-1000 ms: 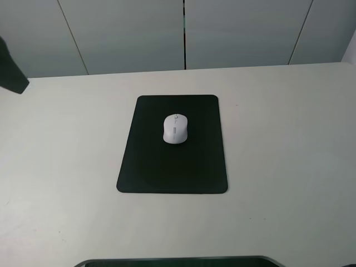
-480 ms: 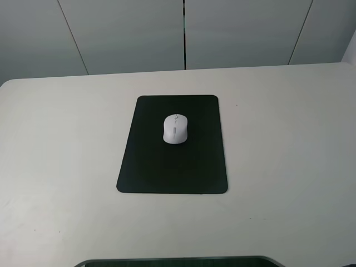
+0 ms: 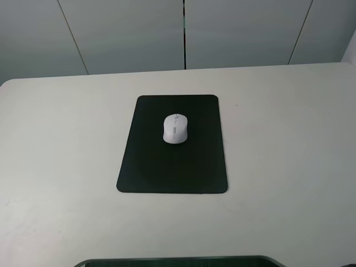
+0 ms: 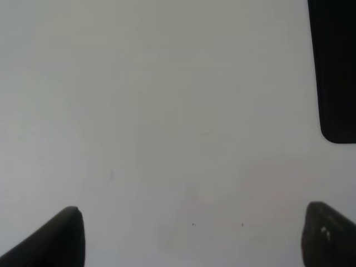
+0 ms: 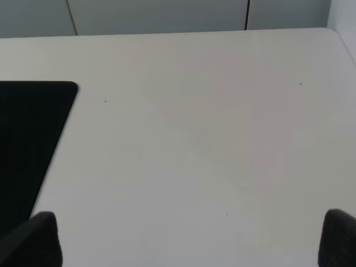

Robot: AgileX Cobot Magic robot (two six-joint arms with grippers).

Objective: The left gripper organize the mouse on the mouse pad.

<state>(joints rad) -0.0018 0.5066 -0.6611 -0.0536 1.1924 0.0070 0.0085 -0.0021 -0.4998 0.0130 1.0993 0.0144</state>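
Sitting pretty on the far half of the black mouse pad (image 3: 172, 161), white mouse (image 3: 176, 128), left gripper (image 4: 192, 236) spread wide over bare table (image 3: 289, 139) left of pad, right gripper (image 5: 192, 239) gaping too

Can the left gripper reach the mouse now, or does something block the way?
Probably yes. The mouse sits alone on the mouse pad, with nothing over it. The left gripper is open above bare table beside the pad.
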